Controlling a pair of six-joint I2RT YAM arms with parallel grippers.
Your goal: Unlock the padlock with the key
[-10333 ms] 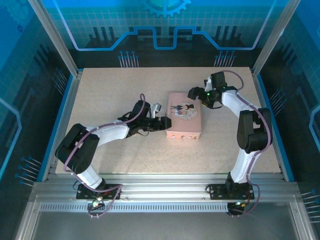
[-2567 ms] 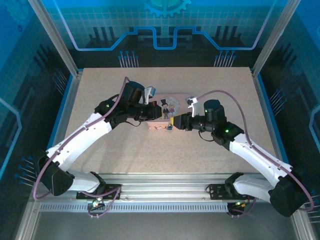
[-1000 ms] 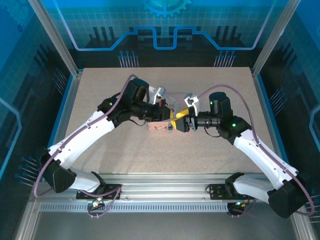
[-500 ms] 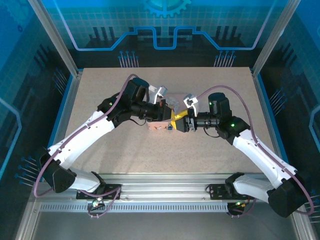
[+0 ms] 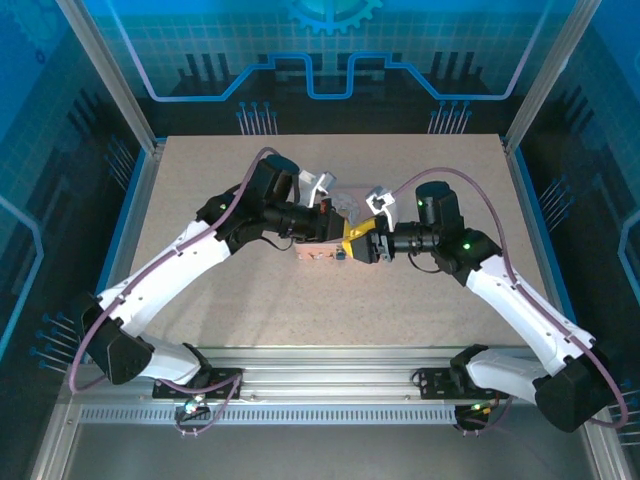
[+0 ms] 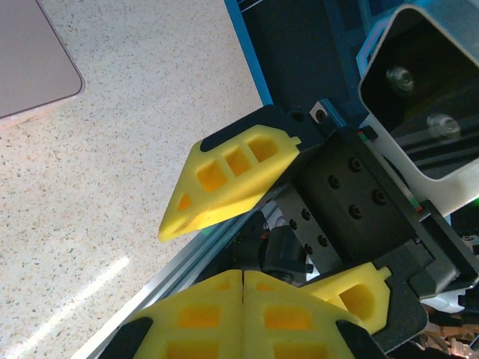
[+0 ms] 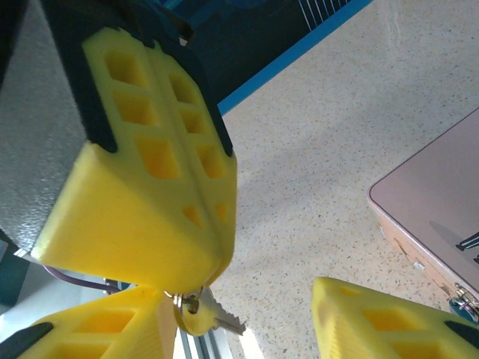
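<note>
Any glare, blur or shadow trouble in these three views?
Left wrist view: a bright glare streak lies on the speckled beige tabletop. Right wrist view: the small metal key at the tip of the shut left pincer reads sharp; table shadows are soft. Top external view: evenly lit, but the key is too small to resolve.

No words, numbers or brand marks can be read anywhere. The blue back wall [image 5: 330, 40] bears a gear outline and circuit-style lines, without lettering. A dark scrap of print on the pink box [image 7: 434, 194] is cut off, unreadable.
</note>
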